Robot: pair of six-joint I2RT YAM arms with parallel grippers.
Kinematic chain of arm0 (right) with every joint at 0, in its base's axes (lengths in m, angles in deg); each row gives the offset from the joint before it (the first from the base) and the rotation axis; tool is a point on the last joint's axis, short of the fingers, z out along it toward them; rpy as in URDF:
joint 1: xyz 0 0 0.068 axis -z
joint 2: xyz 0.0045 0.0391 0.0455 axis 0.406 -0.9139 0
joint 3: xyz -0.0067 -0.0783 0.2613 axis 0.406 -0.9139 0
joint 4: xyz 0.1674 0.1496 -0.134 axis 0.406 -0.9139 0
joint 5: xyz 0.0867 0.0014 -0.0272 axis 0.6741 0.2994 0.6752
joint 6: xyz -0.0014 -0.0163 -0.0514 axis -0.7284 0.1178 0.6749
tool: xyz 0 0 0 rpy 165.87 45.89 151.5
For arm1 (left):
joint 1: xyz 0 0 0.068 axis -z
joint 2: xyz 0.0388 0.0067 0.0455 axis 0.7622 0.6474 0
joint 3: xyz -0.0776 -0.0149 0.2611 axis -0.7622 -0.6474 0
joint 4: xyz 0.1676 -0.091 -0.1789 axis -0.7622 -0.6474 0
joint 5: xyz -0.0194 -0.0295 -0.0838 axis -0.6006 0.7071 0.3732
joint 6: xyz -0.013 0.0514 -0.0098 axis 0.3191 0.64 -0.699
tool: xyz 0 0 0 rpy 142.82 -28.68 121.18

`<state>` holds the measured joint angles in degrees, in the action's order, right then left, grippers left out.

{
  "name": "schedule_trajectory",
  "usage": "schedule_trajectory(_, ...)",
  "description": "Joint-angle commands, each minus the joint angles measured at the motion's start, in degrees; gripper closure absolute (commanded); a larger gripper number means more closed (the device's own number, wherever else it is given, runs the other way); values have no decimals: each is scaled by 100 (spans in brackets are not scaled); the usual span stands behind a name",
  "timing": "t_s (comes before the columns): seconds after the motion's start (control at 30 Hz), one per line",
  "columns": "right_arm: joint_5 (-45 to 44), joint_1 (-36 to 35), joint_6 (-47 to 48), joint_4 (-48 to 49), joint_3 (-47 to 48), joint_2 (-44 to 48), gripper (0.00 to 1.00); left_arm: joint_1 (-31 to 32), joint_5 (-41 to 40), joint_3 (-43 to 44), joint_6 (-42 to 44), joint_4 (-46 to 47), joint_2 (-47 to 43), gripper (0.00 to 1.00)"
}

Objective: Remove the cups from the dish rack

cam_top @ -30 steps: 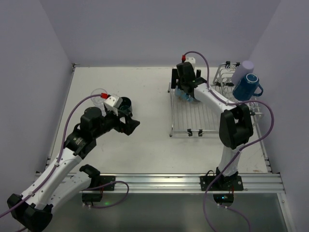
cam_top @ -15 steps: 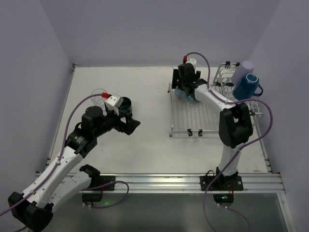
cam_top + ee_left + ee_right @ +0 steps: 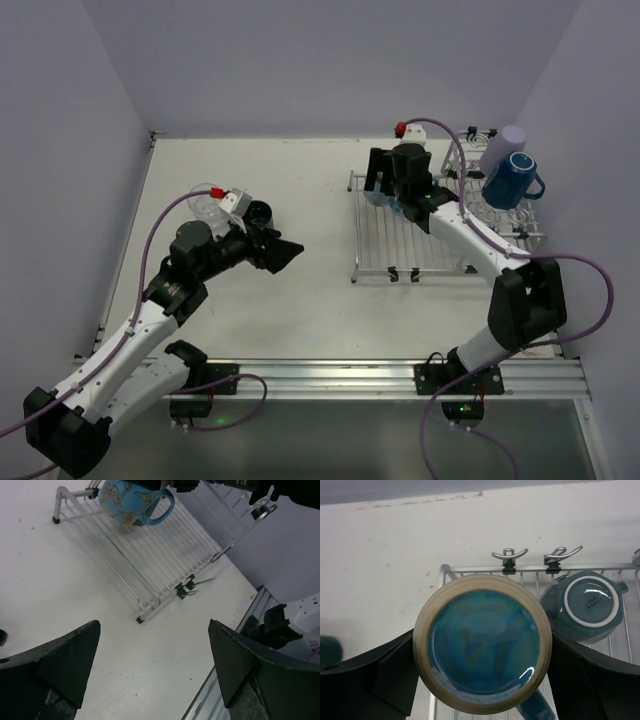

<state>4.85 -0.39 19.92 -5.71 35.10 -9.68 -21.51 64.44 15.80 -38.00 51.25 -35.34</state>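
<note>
My right gripper (image 3: pixel 386 186) is shut on the light blue mug (image 3: pixel 482 645), held bottom-up over the far left corner of the dish rack (image 3: pixel 400 240). The mug also shows in the left wrist view (image 3: pixel 132 502), above the rack's bars (image 3: pixel 150 565). A dark teal mug (image 3: pixel 585 605) stands upside down on the rack beside it. The lavender tumbler (image 3: pixel 505 148) and dark blue mug (image 3: pixel 512 180) sit on the basket section. Another dark teal mug (image 3: pixel 260 212) and the clear glass (image 3: pixel 205 205) stand on the table by my left gripper (image 3: pixel 282 252), which is open and empty.
Two wire hooks (image 3: pixel 509 555) stick out from the rack's far edge. Black clips (image 3: pixel 184 590) sit on its near edge. The metal rail (image 3: pixel 400 378) runs along the table's front edge. Walls close in the table on three sides.
My right arm has swung its elbow out to the right, still gripping the light blue mug over the rack's far left corner. My left gripper has moved slightly to the right.
</note>
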Motion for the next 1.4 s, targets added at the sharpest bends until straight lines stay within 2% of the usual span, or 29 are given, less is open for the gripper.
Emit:
schedule_trajectory(0.0,660,-123,-251,1176,-127,1044,64,-37,452,-413,-1064,1777,144,9)
schedule_trajectory(0.1,1328,-264,-778,1430,-628,1633,66,-28,584,-598,-1513,2360,503,11)
schedule_trajectory(0.13,1514,-308,-1084,1510,-899,1775,66,-19,637,-685,-1610,2815,600,12)
schedule_trajectory(0.23,2244,-580,-1655,1862,-1383,2267,65,-19,935,-827,-2137,3775,1048,22)
schedule_trajectory(0.3,2543,-704,-2138,2316,-1665,2574,65,-2,1112,-792,-2357,4110,1356,23)
schedule_trajectory(0.43,3245,-748,-2790,2986,-2350,2883,65,16,1007,-792,-2402,4216,1498,24)
schedule_trajectory(0.57,3747,-827,-3274,3523,-2659,2788,65,51,893,-809,-2402,4348,1568,25)
schedule_trajectory(0.73,3810,-915,-3775,4296,-3115,2726,66,86,936,-818,-2490,4506,1665,28)
schedule_trajectory(0.83,3705,-915,-3908,4596,-3309,2717,66,104,980,-809,-2498,4472,1630,33)
schedule_trajectory(0.97,3161,-915,-3689,4324,-3354,2954,66,104,928,-757,-2139,3911,1227,33)
schedule_trajectory(1.1,2808,-915,-3557,4165,-3371,3226,67,104,499,-686,-1726,2779,664,30)
schedule_trajectory(1.2,2904,-924,-3583,4227,-3407,3402,67,104,129,-808,-1786,2224,435,30)
schedule_trajectory(1.27,3062,-924,-3670,4323,-3477,3437,67,104,197,-897,-1944,2256,486,31)
schedule_trajectory(1.37,3220,-924,-3829,4552,-3547,3377,67,104,505,-1090,-2199,2800,618,32)
